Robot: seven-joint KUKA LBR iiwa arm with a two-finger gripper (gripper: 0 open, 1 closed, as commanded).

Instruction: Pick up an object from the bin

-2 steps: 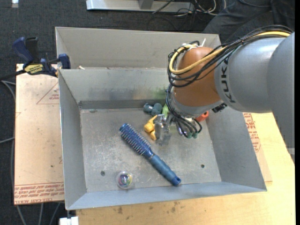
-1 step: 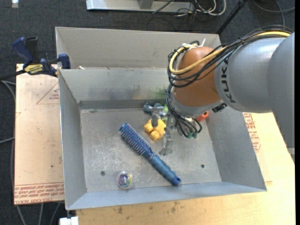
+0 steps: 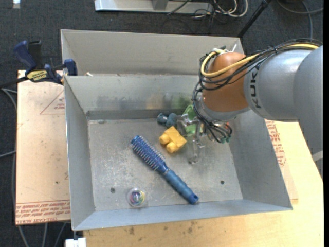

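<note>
The tool (image 3: 194, 151) hangs low near the middle of the grey bin (image 3: 77, 138); I cannot tell whether it is open or closed. A yellow blocky toy (image 3: 172, 139) lies just beside it, toward the camera view's left, with a blue hairbrush (image 3: 162, 169) slanting nearby.

The bin (image 3: 103, 153) is dull grey metal, its floor scuffed and matt. The blue hairbrush (image 3: 163, 170) and yellow toy (image 3: 172, 139) look like smooth plastic. The arm's orange cover (image 3: 226, 84) is glossy.
</note>
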